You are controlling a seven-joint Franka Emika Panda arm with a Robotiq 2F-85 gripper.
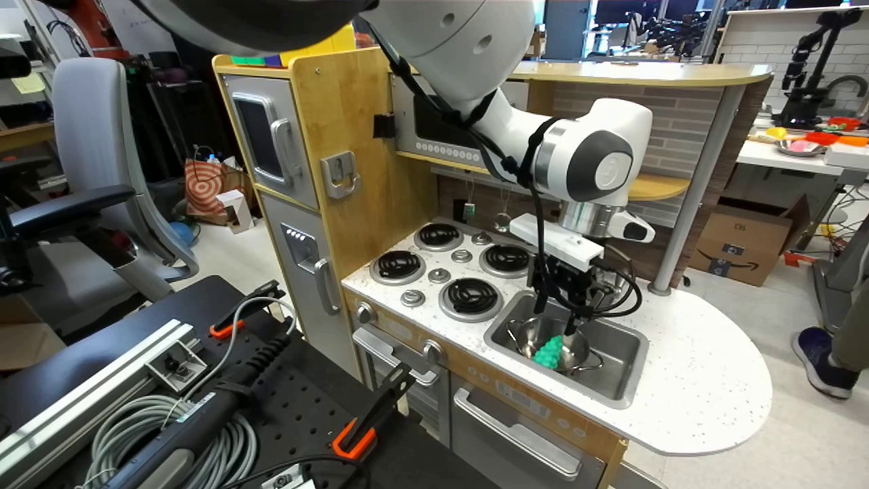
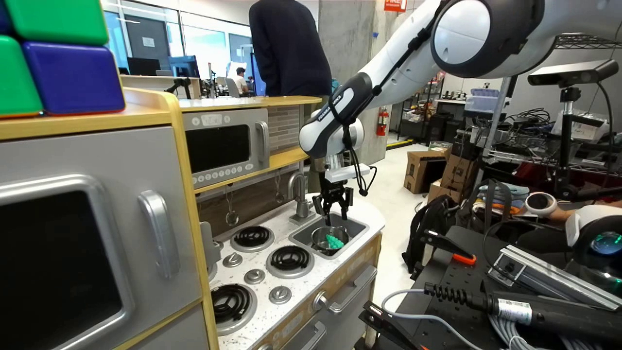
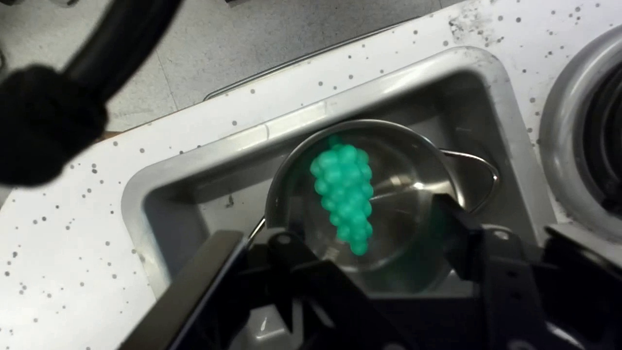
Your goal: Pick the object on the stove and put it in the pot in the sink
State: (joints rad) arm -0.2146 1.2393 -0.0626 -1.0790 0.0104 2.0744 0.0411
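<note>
The object, a green bunch-of-grapes toy [image 1: 548,353] [image 2: 334,241] [image 3: 346,189], lies inside the small steel pot [image 1: 578,350] [image 2: 318,236] [image 3: 406,153]. The pot sits in the sink [image 1: 616,382] [image 2: 358,228] [image 3: 301,115]. The stove [image 1: 433,259] [image 2: 249,263] is beside the sink and has only its black burners and knobs on it. My gripper [image 1: 555,322] [image 2: 335,220] [image 3: 368,228] is above the pot, pointing down. Its fingers are spread apart with nothing between them. In the wrist view, the fingers hide the near part of the pot.
A curved faucet [image 2: 300,187] stands behind the sink, close to my gripper. A toy microwave [image 2: 223,146] and shelf are above the counter's back. A tall wooden cabinet [image 1: 360,122] stands at the stove's far side. A black table [image 1: 326,407] with tools and cables faces the kitchen.
</note>
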